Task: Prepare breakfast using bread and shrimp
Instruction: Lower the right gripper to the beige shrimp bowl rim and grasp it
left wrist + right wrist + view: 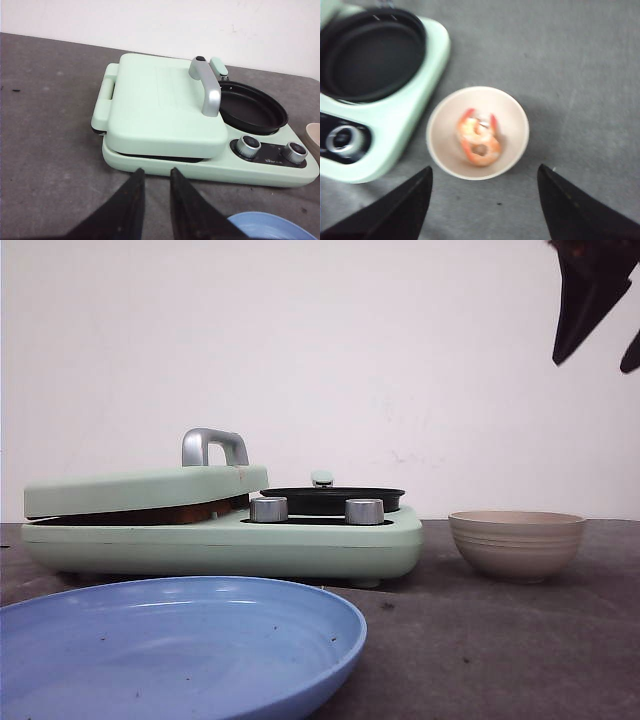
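Two orange shrimp (479, 137) lie in the beige bowl (516, 117), which stands on the table to the right of the cooker (517, 543). My right gripper (484, 166) hangs wide open and empty high above the bowl; it shows at the top right of the front view (590, 367). The bread is hidden under the shut mint-green lid (160, 105); only a thin brown strip (150, 513) shows in the gap under it. My left gripper (155, 171) is empty, its fingers a little apart, above and well back from the cooker's front edge.
The mint-green cooker (300, 540) has a grey lid handle (207, 85), a round black pan (252, 107) on its right side and two silver knobs (268, 509). A blue plate (180, 640) lies at the table's front left. A white wall stands behind.
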`<act>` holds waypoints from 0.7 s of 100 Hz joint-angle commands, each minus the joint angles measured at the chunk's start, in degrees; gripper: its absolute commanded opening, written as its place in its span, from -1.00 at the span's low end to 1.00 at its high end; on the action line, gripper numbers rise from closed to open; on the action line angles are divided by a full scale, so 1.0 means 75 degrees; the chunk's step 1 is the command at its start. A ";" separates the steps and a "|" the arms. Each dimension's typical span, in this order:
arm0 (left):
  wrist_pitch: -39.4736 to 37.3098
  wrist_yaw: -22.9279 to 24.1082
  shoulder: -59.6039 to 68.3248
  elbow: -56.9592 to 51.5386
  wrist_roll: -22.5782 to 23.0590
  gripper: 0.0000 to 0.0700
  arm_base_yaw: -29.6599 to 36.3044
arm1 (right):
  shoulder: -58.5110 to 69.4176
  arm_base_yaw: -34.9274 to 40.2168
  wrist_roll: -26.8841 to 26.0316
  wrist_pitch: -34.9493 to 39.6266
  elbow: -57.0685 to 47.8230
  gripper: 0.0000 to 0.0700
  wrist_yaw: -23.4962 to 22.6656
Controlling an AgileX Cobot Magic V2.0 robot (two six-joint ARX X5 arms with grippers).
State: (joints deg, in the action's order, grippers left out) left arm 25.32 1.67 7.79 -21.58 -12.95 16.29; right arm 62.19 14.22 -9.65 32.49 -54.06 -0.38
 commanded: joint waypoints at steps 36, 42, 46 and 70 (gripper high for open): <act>-0.0149 -0.0105 -0.0006 -0.0067 -0.0251 -0.04 0.0026 | 0.3080 -0.1058 0.0184 0.0898 -0.1955 0.17 -0.0589; -0.0157 -0.0169 -0.0006 -0.0076 -0.0248 -0.04 0.0023 | 0.3418 -0.1145 0.0169 0.0938 -0.2124 0.17 -0.0641; -0.0187 -0.0242 -0.0003 -0.0076 -0.0251 -0.04 0.0026 | 0.3643 -0.1195 0.0169 0.0950 -0.2215 0.17 -0.0731; -0.0731 -0.0396 0.0009 -0.0076 -0.0216 -0.04 0.0023 | 0.4634 -0.1413 0.0140 0.0892 -0.2451 0.17 -0.1218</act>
State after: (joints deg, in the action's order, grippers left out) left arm 21.04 -1.28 7.79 -21.58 -14.57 16.29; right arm 95.04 3.86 -8.78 39.62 -71.20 -8.99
